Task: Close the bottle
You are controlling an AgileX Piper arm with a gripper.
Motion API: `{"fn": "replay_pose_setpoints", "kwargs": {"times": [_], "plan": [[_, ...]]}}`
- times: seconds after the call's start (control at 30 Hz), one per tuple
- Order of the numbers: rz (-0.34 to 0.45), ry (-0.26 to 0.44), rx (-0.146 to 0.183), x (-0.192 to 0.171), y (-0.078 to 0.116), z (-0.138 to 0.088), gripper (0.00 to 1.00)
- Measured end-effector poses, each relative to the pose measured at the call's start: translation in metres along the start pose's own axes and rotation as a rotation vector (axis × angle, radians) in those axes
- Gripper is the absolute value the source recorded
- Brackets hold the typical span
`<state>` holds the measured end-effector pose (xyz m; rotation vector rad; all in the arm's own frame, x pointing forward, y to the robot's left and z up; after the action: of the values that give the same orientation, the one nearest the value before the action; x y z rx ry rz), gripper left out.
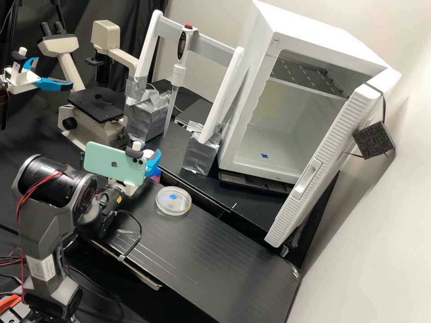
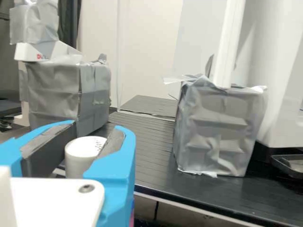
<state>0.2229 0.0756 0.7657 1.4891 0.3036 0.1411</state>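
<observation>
Two fingers of the gripper [image 1: 149, 154] are part-closed, the pads against opposite sides of the white cap [image 2: 83, 153]. The bottle [image 1: 156, 178], pink in its visible part, is beneath the gripper, beside the bench edge. A round clear dish [image 1: 174, 211] rests on the bench [image 1: 215, 255], near the bottle.

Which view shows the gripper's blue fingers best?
The wrist view: from close by, it shows both blue fingers and their dark pads, with the white cap between them. The high view, from farther off, shows patches of blue beside the mint-green phone, a poorer look at the grip.
</observation>
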Motion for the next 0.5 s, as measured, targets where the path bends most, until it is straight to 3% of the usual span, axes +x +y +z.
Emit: {"fn": "replay_pose_setpoints", "kwargs": {"times": [0.5], "plan": [[-0.026,0.027,0.003,-0.0003,-0.0058,-0.0061,0.00]]}}
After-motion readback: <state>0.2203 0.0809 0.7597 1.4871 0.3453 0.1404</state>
